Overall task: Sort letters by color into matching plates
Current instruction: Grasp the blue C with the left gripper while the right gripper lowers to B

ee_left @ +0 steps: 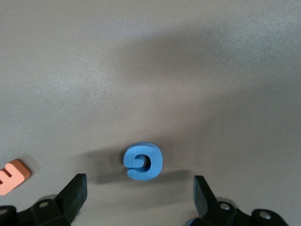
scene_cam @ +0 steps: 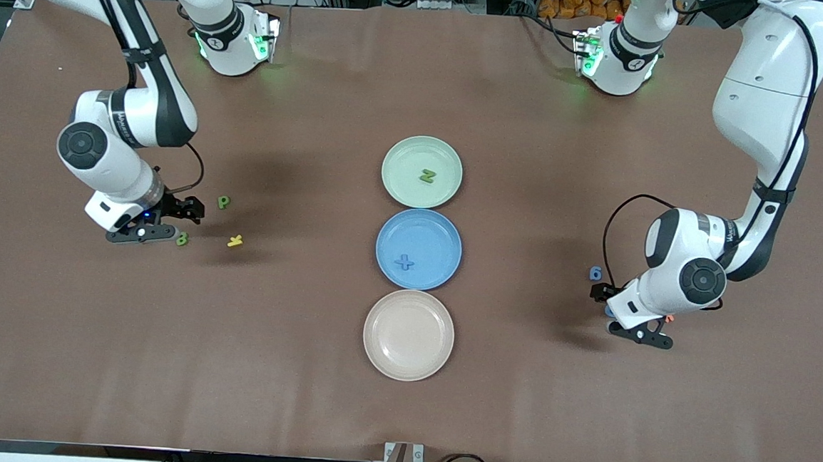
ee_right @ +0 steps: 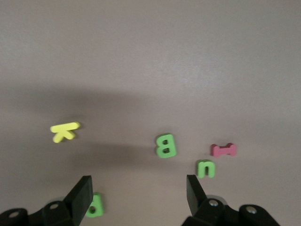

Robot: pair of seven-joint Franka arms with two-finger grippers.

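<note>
Hovering spread at opposite table ends: left gripper (ee_left: 139, 190) over the blue G (ee_left: 143, 161), right gripper (ee_right: 138, 193) over the green B (ee_right: 165, 145).

We note a brown table (scene_cam: 303, 367) bearing three plates (scene_cam: 422, 172) centrally, scattered letters (scene_cam: 223, 202) at nine and three o'clock.

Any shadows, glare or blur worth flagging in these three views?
Front view: sharp, soft arm shadows on the table, green glow at both bases. Left wrist view: blue G crisp, shadow band above it. Right wrist view: slightly soft; shadow around yellow K.
</note>
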